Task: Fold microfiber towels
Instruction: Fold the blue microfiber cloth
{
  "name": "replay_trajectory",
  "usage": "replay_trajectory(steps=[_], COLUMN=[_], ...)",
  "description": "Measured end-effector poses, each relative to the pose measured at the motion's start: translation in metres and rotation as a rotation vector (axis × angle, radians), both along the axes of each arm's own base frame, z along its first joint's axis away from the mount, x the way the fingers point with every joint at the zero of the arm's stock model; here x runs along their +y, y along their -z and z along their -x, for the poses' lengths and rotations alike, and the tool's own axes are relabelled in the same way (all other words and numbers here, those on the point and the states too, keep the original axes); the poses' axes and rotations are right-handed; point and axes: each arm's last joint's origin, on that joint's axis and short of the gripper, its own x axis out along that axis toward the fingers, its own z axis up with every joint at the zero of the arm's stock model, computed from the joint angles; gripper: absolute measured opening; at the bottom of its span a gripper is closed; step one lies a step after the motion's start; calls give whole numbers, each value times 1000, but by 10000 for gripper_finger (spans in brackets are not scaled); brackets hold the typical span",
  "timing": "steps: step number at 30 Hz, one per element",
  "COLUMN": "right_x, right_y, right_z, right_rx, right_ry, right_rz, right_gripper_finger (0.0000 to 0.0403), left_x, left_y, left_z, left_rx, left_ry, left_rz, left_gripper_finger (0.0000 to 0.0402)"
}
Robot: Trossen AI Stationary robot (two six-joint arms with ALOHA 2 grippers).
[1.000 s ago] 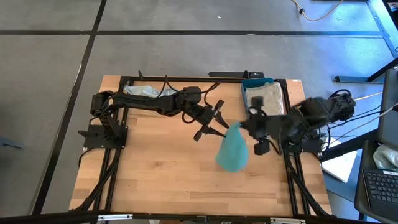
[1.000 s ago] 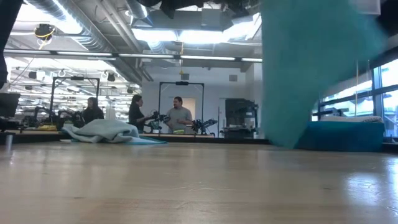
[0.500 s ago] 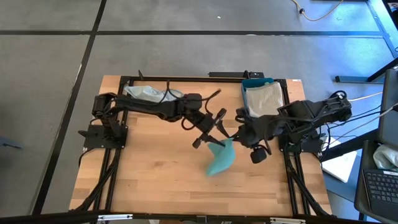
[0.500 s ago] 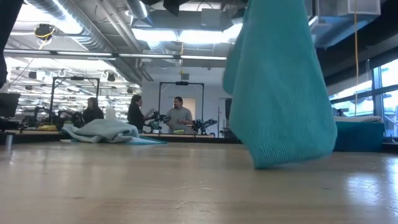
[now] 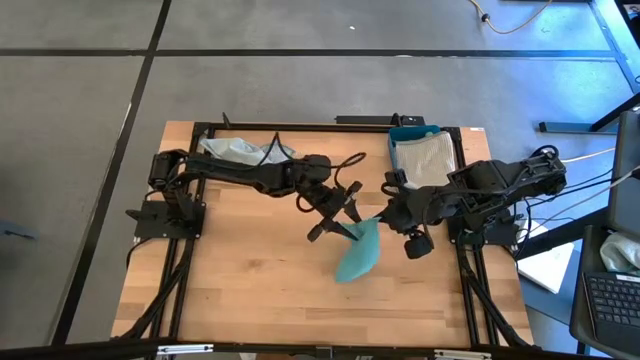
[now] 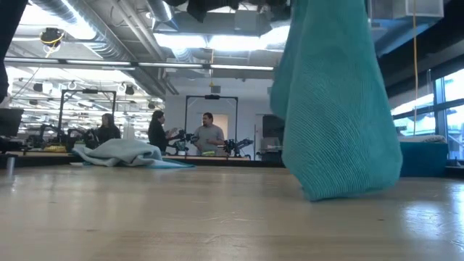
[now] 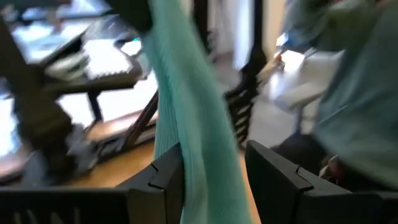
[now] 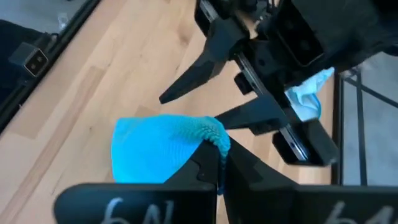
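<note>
The right tool [image 8: 219, 163] pinches a teal towel [image 8: 163, 149] above the wooden table [image 8: 93, 93]. The left tool [image 8: 214, 96], fingers spread, sits just beyond it.

A wooden table [image 5: 250, 280] framed by black rails is seen at the centre of the high view, standing on a grey floor [image 5: 80, 90]. At its upper left corner a heap of pale cloths [image 5: 235, 150] is laid directly on the wood; in the low view the same heap [image 6: 119, 152] is seen at the far left. At the upper right, a blue tray [image 5: 425, 155] holding a light cloth is set.
</note>
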Motion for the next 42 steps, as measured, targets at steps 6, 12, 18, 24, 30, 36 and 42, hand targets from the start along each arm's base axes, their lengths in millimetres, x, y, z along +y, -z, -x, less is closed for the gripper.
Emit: replay_trajectory(steps=[6,12,18,24,30,36,42], right_x=[0,0,-2,-2,-2,-2,-2], right_y=[0,0,0,0,0,0,0], right_z=[0,0,2,3,3,3,3], right_rx=[2,1,0,9,9,9,9], right_ry=[-7,-16,4,9,9,9,9], right_rz=[7,17,42,50,49,50,50], right_gripper_finger=[7,9,10,11,11,11,11], left_x=[0,0,-1,-1,1,2,4], left_y=[27,44,57,65,73,74,76], left_z=[-2,-5,3,10,16,17,19], left_rx=[160,243,390,505,613,623,644], left_ry=[-120,-83,-69,-63,-139,-156,-232], left_rz=[-107,-96,-110,-113,-169,-201,-276], left_gripper_finger=[149,149,147,149,145,145,144])
